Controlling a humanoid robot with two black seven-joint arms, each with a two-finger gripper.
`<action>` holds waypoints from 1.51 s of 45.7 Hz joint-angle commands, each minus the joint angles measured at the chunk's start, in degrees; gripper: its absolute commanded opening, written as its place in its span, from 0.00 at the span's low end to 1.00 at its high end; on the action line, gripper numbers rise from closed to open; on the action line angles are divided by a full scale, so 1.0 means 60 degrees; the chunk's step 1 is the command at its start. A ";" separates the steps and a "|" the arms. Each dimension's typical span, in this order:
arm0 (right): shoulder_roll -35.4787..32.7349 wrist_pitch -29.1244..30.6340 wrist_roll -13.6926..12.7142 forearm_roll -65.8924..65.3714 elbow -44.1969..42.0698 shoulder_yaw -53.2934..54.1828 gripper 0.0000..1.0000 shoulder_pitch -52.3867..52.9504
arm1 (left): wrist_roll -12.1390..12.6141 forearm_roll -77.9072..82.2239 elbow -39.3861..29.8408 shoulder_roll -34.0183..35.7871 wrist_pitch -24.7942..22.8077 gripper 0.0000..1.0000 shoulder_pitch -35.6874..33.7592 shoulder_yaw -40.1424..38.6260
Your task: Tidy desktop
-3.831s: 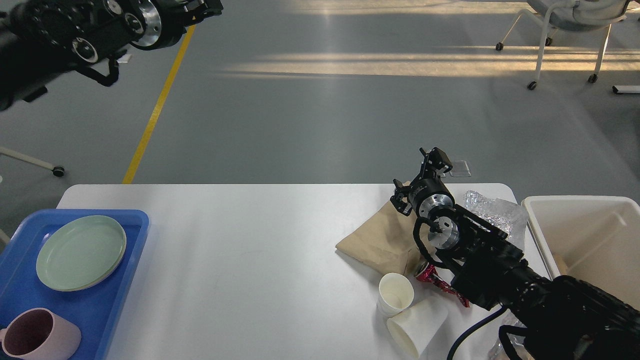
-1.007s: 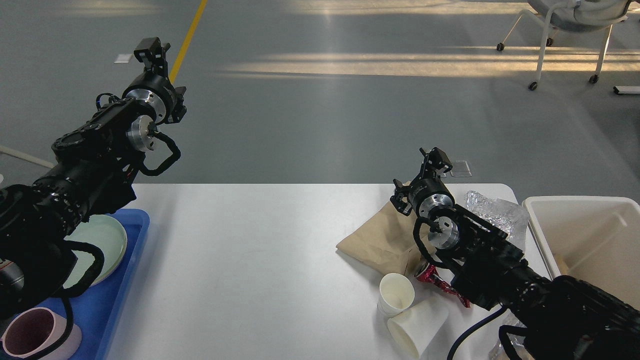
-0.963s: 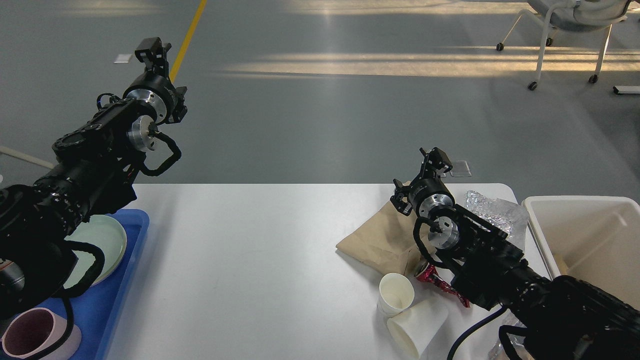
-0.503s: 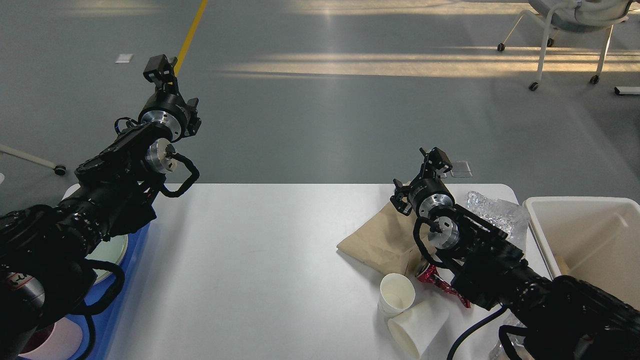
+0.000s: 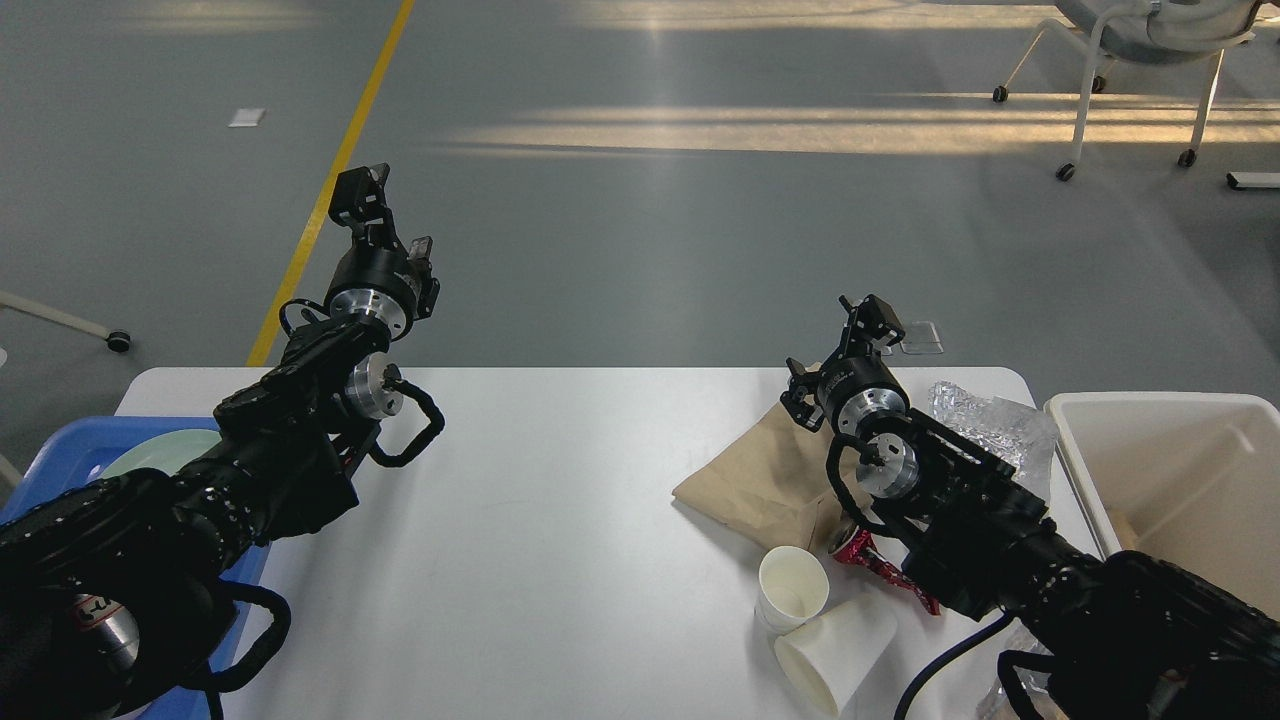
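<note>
The white desktop (image 5: 560, 500) fills the lower half of the head view. At its right end lie a flat brown paper bag (image 5: 765, 475), a crumpled clear wrapper (image 5: 995, 422), a crushed red can (image 5: 872, 562), an upright paper cup (image 5: 792, 590) and a tipped paper cup (image 5: 835, 655). My right gripper (image 5: 870, 318) is raised over the bag's far edge and holds nothing that I can see. Past the desktop's far left edge my left gripper (image 5: 368, 205) points level and appears empty. Both grippers stand open.
A blue tray (image 5: 55, 460) with a pale green plate (image 5: 150, 452) sits at the left end, mostly hidden by my left arm. A cream-white bin (image 5: 1180, 470) stands at the right end. A wheeled chair (image 5: 1130, 40) stands on the floor far right.
My left arm has swung down and to the right from the upper left and now lies over the tray and the desktop's left end. The right arm and the litter have not moved.
</note>
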 commanded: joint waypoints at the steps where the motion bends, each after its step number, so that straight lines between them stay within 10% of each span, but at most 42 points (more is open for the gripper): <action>1: 0.0000 0.0000 0.0000 -0.0001 0.0000 -0.0010 1.00 0.0001 | -0.0011 -0.0003 0.0000 -0.0084 -0.0005 0.98 0.0080 0.0019; 18: 0.0000 0.0000 0.0000 -0.0001 0.0000 0.0004 1.00 0.0001 | -0.0128 0.0012 -0.0014 -0.0303 -0.0019 0.98 0.0475 0.0121; 40: 0.0000 0.0000 0.0000 0.0013 0.0000 0.0004 1.00 0.0001 | -0.1987 0.0042 -0.0117 -0.0362 -0.0019 0.98 0.0856 0.0151; 69: 0.0000 -0.0014 0.0000 0.0013 0.0000 0.0004 1.00 0.0001 | -0.2091 0.0100 -0.0117 -0.0347 -0.0019 0.98 0.0856 0.0180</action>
